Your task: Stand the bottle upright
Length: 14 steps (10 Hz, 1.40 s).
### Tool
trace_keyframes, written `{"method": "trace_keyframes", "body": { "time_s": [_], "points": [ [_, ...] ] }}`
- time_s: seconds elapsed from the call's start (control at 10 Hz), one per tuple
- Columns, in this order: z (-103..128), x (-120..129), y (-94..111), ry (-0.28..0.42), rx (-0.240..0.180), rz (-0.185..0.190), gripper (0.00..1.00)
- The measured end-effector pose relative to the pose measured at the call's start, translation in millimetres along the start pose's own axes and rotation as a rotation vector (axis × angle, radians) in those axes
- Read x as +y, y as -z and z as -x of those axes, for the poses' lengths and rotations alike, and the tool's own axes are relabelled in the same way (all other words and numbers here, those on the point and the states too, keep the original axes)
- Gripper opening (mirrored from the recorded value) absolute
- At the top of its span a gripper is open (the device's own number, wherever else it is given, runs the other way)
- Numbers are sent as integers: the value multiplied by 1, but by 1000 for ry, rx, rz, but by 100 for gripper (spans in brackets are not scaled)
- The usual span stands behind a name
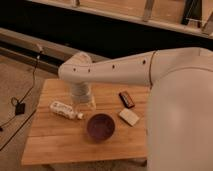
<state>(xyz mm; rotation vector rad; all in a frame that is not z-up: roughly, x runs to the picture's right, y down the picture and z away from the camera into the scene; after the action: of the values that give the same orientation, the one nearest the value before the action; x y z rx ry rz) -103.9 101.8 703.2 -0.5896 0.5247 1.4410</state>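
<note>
**Bottle lying flat beside the gripper**

Bottle [66, 110] rests on its side on the wooden table [55, 145], with its cap end toward the purple bowl [100, 127], which seems empty. The gripper [83, 102] hangs just behind the bottle, pointing down at the tabletop. It is partly open. A beige block [129, 117] and a dark bar [127, 99] lie beyond the bowl, well apart from the bottle.

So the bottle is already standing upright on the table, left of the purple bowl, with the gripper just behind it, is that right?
Not quite. The camera view shows the bottle lying on its side, not standing upright. The rest holds: it is on the table, left of the purple bowl, with the gripper just behind it.
</note>
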Motion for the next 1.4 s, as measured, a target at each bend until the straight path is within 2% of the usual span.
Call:
{"method": "trace_keyframes", "body": {
  "time_s": [1.0,1.3,1.4],
  "points": [
    [0,0,0,1,0,0,65],
    [7,-2,-17,83,17,-11,65],
    [15,0,-27,158,17,-19,65]
  ]
}}
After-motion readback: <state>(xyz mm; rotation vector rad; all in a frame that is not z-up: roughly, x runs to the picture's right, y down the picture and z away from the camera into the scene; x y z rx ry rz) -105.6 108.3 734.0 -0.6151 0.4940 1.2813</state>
